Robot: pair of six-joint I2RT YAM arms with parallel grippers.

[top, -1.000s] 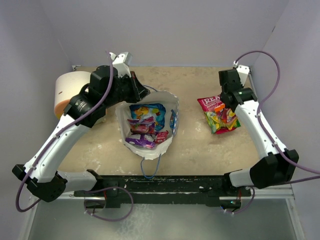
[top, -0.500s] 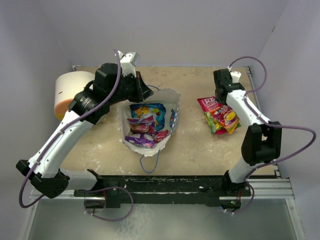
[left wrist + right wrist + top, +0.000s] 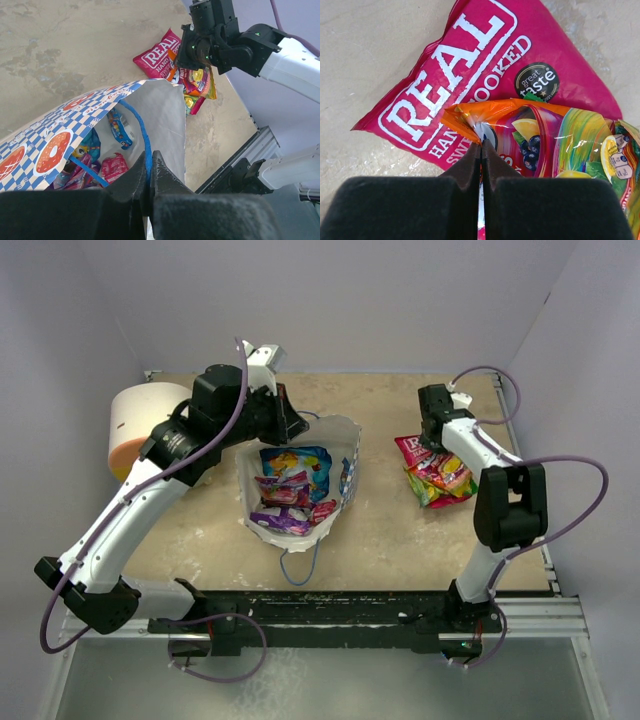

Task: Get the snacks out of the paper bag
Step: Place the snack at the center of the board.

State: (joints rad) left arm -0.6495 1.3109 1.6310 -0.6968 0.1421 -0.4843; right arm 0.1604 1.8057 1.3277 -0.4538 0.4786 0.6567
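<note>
The paper bag (image 3: pixel 345 445) sits left of center on the bench (image 3: pixel 400 530), between the 2 arms, with its mouth gaping toward the overhead camera and its cream-white inside showing. Its outer wall is blue-and-white checks printed with doughnuts. Snacks are in it: a blue packet (image 3: pixel 300 462) at the far side, pink packets (image 3: pixel 278 490) in the middle and a purple packet (image 3: pixel 280 522) at the near side. 1 blue cord handle (image 3: pixel 298 575) loops out onto the bench from the bag's near edge.

The left fingers (image 3: pixel 151 172) are pressed fully together at the bag's far rim, with the bag's other blue cord (image 3: pixel 142 135) pinched between them; the cord runs from the inside of the bag straight into the closed tips. Just to the left of this arm stands a white-and-orange cylinder (image 3: pixel 130 425).

Well apart from the bag, on the right side of the bench, lies a small pile of snacks. The pink-red REAL packet (image 3: pixel 470 65) lies flat at the bottom. An orange packet (image 3: pixel 555 135) with fruit pictures overlaps its lower edge, and a yellow-green packet (image 3: pixel 432 492) shows at the near side of the pile. The right fingers (image 3: pixel 479 152) are closed tight on the crimped corner of the orange packet, where it lies over the REAL packet.
</note>
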